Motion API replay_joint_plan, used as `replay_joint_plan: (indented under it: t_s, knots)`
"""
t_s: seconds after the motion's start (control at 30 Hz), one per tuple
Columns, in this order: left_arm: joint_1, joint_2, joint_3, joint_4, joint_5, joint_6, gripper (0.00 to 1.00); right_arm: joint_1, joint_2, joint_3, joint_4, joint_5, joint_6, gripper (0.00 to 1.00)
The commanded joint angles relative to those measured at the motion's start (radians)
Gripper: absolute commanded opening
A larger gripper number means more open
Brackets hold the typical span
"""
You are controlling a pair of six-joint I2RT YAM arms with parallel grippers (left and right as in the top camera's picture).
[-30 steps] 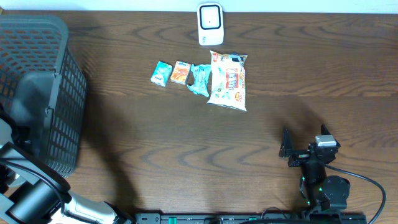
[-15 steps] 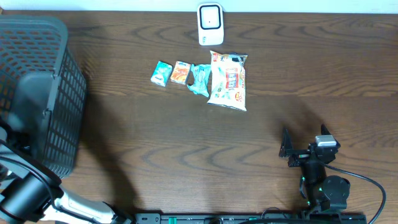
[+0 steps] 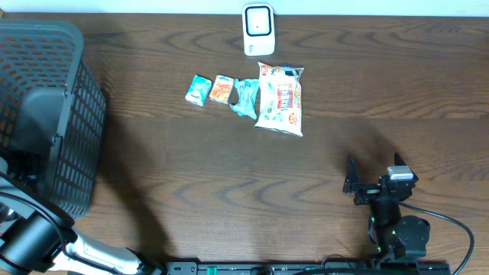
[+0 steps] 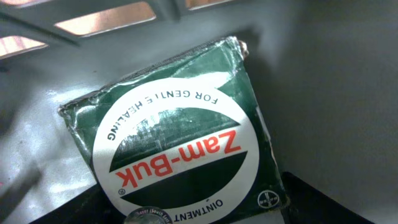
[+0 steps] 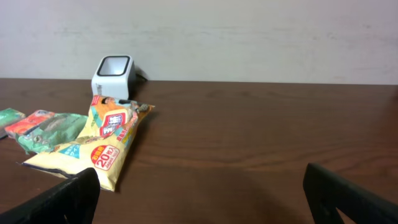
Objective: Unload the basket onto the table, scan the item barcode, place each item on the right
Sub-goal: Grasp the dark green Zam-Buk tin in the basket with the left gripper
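The green Zam-Buk box is seen lying on the grey floor of the basket, between the fingers of the left gripper; whether it is pinched cannot be told. The right gripper is held spread wide and empty, well apart from the scanner and the yellow snack bag

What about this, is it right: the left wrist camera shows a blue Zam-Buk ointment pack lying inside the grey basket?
Not quite. The Zam-Buk ointment pack is dark green, not blue; the left wrist view shows it. It does lie inside the grey basket.
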Motion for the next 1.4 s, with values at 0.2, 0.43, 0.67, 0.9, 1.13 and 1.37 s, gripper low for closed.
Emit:
replay_joint_plan:
  t_s: [0.2,0.43,0.67,0.9,1.13,1.37]
  knots:
    - [-0.012,0.021,-0.007,0.043,-0.139,-0.106,0.76,0.008,-0.005,-0.001,-0.004,0.001,-0.008,0.99]
    - [-0.013,0.021,-0.007,0.099,-0.161,-0.178,0.77,0.008,-0.005,-0.001,-0.004,0.000,-0.008,0.99]
    - [-0.013,0.021,-0.007,0.127,-0.165,-0.177,0.77,0.008,-0.005,-0.001,-0.004,0.001,-0.008,0.99]
    - [-0.013,0.019,-0.007,0.127,-0.164,-0.177,0.66,0.008,-0.005,-0.001,-0.004,0.001,-0.008,0.99]
    - [-0.013,-0.035,-0.007,0.105,-0.164,-0.177,0.65,0.008,-0.005,-0.001,-0.004,0.000,-0.008,0.99]
    - [-0.024,-0.178,-0.007,0.081,-0.110,-0.177,0.65,0.008,-0.005,-0.001,-0.004,0.001,-0.008,0.99]
